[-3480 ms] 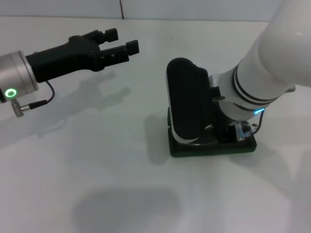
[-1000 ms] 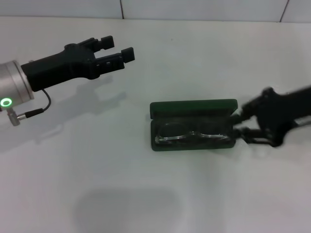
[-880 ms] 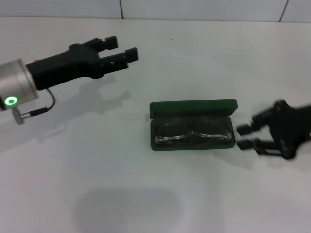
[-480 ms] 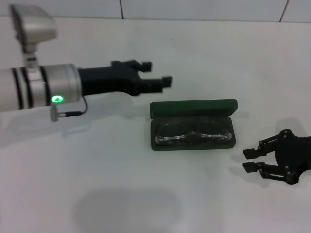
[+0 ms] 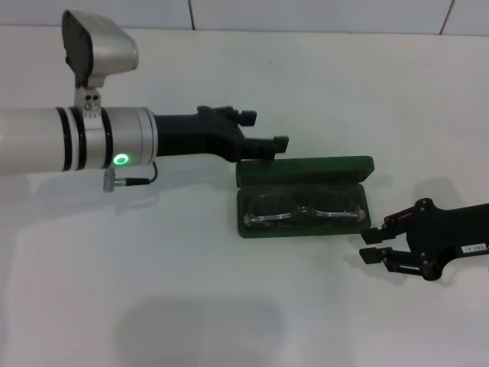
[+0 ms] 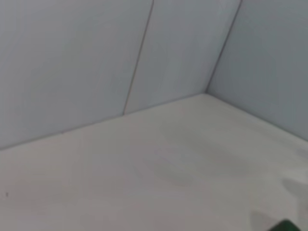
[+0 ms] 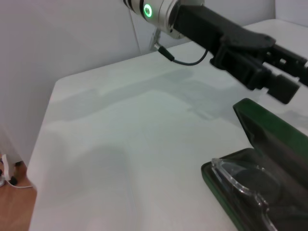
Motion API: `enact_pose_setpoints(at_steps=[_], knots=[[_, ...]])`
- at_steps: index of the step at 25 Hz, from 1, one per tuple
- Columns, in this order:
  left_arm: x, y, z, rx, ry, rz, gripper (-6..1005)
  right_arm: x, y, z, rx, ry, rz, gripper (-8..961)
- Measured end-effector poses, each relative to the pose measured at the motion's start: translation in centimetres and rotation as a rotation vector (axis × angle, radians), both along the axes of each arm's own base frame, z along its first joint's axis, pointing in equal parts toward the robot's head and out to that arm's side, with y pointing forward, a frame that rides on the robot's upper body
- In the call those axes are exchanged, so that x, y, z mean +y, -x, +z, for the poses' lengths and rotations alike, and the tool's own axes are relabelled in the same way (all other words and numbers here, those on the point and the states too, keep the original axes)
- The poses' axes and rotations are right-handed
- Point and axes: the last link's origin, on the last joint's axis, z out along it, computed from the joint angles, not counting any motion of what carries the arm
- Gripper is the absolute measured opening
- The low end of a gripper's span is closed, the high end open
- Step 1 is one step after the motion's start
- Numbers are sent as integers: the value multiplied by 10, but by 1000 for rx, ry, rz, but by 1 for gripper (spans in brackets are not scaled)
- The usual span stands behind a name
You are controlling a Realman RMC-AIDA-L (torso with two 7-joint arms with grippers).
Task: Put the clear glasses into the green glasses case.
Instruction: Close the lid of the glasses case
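The green glasses case (image 5: 304,170) lies open on the white table, its lid standing up along the far side. The clear glasses (image 5: 302,213) rest inside the lower half, lenses toward the front. My left gripper (image 5: 265,130) is open and hovers just behind the lid's left far corner. Low at the right, my right gripper (image 5: 369,246) is open and empty, a little off the case's right front corner. The right wrist view shows the case (image 7: 262,132), the glasses (image 7: 240,179) and the left gripper (image 7: 292,76) beyond the lid. A sliver of the case (image 6: 287,225) shows in the left wrist view.
The white table (image 5: 191,290) stretches bare to the left and front of the case. Its left edge (image 7: 43,144) drops off to the floor in the right wrist view. Grey wall panels (image 6: 96,57) stand behind the table.
My left arm has reached further right, so its gripper now sits by the lid's left far corner. My right gripper has shifted left and slightly back, closer to the case.
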Motion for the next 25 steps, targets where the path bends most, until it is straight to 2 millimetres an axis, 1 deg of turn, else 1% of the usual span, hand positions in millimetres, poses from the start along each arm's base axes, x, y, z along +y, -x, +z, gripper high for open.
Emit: enact_pose_setpoints(at_steps=[3,6,12,17,25], knots=[[4,-2,0,17,-13,-6,884,3,2,-2,-1,-4,-1,281],[4,0,-8,71,5,-14,884,5,4,-4,4,-2,-2,281],[-5,0,-16,104,46,-61,885,9,4,-10,-2,-11,-22,283],[-18,11,-24,135,59,-119,885,12,6,-14,-5,-6,-27,285],[-27,21,-27,129,35,-146,885,13,8,-16,-8,1,-24,287]])
